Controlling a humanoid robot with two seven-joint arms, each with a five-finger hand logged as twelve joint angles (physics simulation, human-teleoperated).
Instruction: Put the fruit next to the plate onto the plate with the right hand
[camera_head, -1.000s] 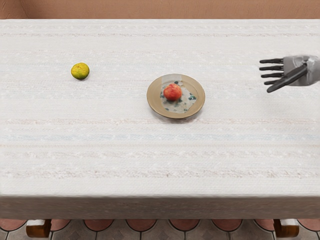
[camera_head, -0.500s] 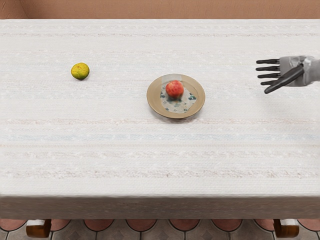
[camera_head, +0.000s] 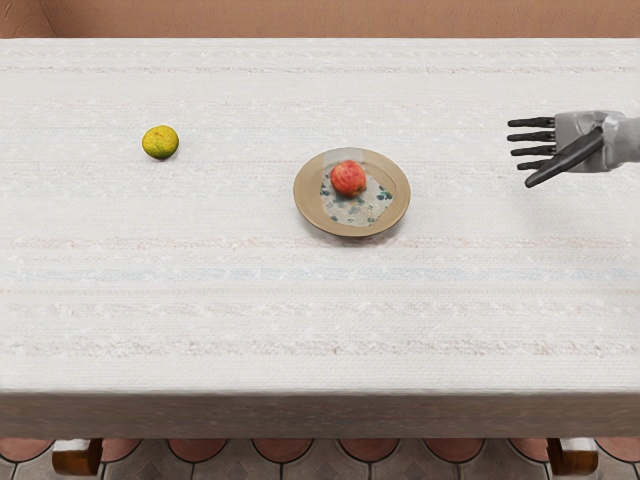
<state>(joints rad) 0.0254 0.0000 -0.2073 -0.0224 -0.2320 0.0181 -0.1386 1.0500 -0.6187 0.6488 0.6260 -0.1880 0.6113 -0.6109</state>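
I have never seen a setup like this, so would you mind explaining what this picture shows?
This is a simulator's render from the camera in a humanoid robot's head, looking down at a slant on a table covered with a pale cloth. The robot's right hand comes in from the right edge. It is open and holds nothing. A tan plate sits near the middle with a red fruit on it. A yellow-green fruit lies on the cloth well to the plate's left, not touching it. The left arm is out of view.
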